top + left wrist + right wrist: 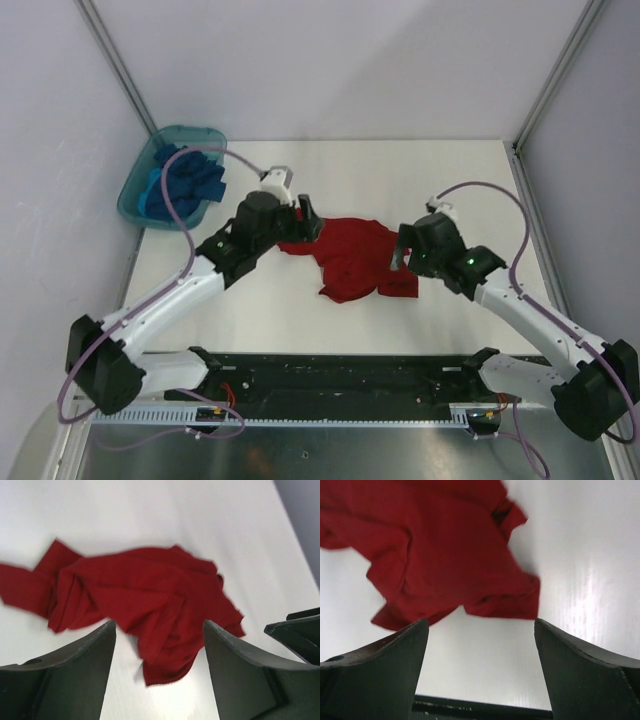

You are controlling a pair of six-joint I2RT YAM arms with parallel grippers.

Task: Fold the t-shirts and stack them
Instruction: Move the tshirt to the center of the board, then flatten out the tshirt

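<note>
Left gripper (159,625): jaws spread wide, nothing between them, not holding anything. Right gripper (481,622): same, wide apart and empty. Both are well above the table (450,170).

Step, my read: the very start of the first shirt, spreading it out before any fold. The red shirt (355,258) is a crumpled heap with no clean fold in it. I see no stack begun.

The red shirt lies between my two grippers.
- From the left gripper: just ahead of the jaws. The bulk is ahead and centre, and a sleeve-like flap trails off to the left. One loose corner reaches back toward the gap between the jaws, not in them.
- From the right gripper: ahead and to the left, with the nearest edge just past the jaws. Bare table is straight under the jaws.
- Neither gripper touches the cloth, as far as I can tell.

Next move, I think: each gripper drops onto an outer edge or corner on its own side. Each pinches a single layer, then they pull apart to flatten it. The layers are bunched, so grabbing two at once is the risk.

Farther out, the blue shirts (195,180) are piled in a teal tub (135,195). They are behind the left gripper on its wrist side, well apart and untouched.
</note>
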